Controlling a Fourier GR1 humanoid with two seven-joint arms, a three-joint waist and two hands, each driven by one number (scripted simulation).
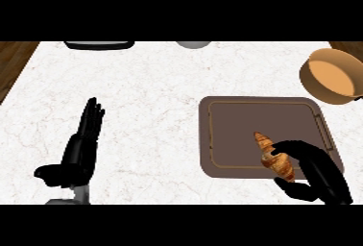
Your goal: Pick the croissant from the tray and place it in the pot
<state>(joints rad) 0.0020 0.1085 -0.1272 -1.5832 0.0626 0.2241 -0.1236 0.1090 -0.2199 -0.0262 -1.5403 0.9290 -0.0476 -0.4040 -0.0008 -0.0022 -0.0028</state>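
Observation:
A golden-brown croissant (pixel 272 154) lies near the front right of the brown tray (pixel 234 125), pointing away from me. My right hand (pixel 320 173) is over the tray's front right corner, its fingers and thumb curled round the croissant's near end. The tan pot (pixel 330 77) stands beyond the tray at the right edge of the counter, tilted in view with its inside showing. My left hand (pixel 79 149) rests open on the left of the counter, fingers straight and pointing away.
A dark object (pixel 99 45) and a grey round object (pixel 192 44) sit at the counter's far edge. Wooden floor shows past the counter's left (pixel 13 62) and upper right corners. White marble counter (pixel 149 96) spreads between my hands.

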